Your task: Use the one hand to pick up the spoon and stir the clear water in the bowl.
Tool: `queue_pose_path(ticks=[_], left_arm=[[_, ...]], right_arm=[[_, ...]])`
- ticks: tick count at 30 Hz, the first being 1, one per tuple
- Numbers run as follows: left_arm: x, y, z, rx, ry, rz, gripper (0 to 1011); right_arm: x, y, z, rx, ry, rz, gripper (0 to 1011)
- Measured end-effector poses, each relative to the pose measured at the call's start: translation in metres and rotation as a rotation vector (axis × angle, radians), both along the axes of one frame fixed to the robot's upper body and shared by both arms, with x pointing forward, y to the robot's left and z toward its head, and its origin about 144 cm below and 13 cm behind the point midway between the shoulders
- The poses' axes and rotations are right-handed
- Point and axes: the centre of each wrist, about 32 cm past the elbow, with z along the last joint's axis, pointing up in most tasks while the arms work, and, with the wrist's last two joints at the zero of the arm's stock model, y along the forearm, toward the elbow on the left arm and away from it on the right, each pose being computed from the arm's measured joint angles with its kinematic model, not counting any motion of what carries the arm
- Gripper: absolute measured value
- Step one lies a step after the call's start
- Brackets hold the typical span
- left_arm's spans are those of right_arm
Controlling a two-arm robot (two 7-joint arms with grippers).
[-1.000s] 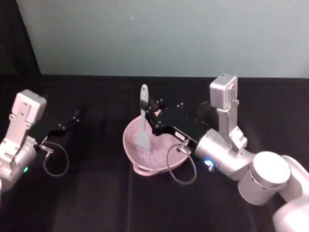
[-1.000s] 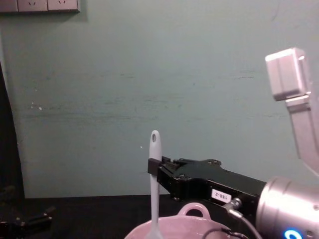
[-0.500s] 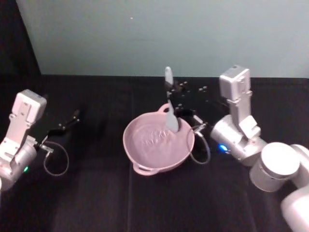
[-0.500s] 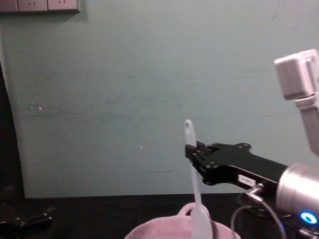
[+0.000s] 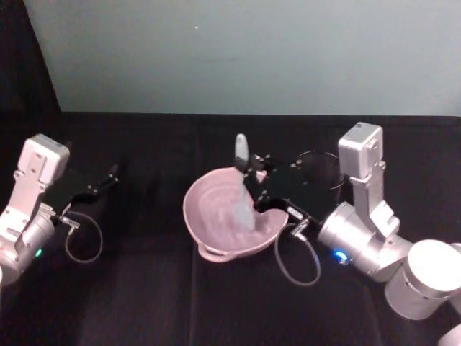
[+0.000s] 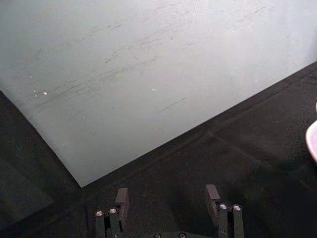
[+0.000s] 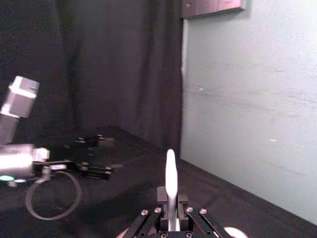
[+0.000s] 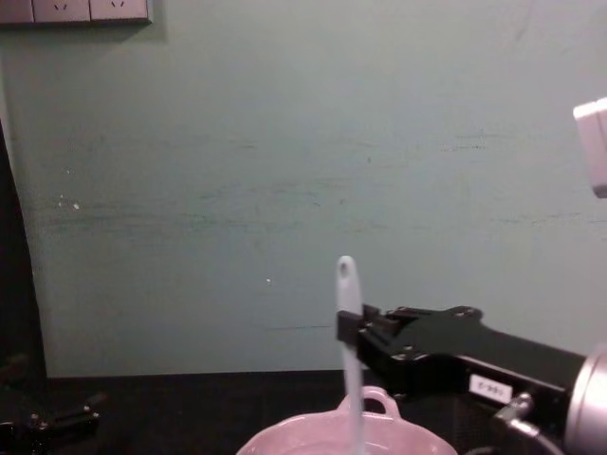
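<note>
The pale pink bowl sits mid-table, its loop handle toward the wall. My right gripper reaches over the bowl's far right side, shut on the white spoon. The spoon stands nearly upright, holed handle tip up and scoop down inside the bowl. In the chest view the spoon rises from the bowl with the right gripper clamped on its handle. The right wrist view shows the spoon handle between the shut jaws. The clear water shows as faint ripples. My left gripper rests open at the left.
A black wire-mesh cup stands behind my right gripper, right of the bowl. A loose cable loop hangs by the left wrist, another by the right. The left wrist view shows its open fingers over black cloth and the bowl's edge.
The right gripper swept the spoon from the bowl's left side to its far right rim, then back toward the middle and lower into the bowl. The left arm has not moved.
</note>
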Motion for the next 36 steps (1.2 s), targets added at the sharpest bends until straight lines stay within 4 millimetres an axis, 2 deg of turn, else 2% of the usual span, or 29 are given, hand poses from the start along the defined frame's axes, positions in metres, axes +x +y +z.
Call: queue_pose_path(ticks=[7, 10, 17, 21, 26, 29, 36], left_arm=[[0.0, 0.0, 0.0, 0.0, 0.0, 0.0, 1011], [0.0, 0.0, 0.0, 0.0, 0.0, 0.0, 1011], [0.0, 0.0, 0.0, 0.0, 0.0, 0.0, 1011], [0.0, 0.0, 0.0, 0.0, 0.0, 0.0, 1011], [0.0, 0.0, 0.0, 0.0, 0.0, 0.0, 1011], [0.0, 0.0, 0.0, 0.0, 0.0, 0.0, 1011], [0.0, 0.0, 0.0, 0.0, 0.0, 0.0, 1011]], right_arm=[[0.005, 0.021, -0.003, 0.04, 0.015, 0.051, 114], [0.015, 0.033, -0.007, 0.054, 0.013, 0.053, 113], [0.035, 0.04, -0.014, 0.06, -0.018, 0.005, 113], [0.048, 0.035, -0.017, 0.055, -0.052, -0.052, 113], [0.053, 0.022, -0.014, 0.05, -0.092, -0.102, 113], [0.051, 0.015, -0.011, 0.046, -0.104, -0.114, 114], [0.032, -0.007, -0.002, 0.026, -0.073, -0.106, 113]])
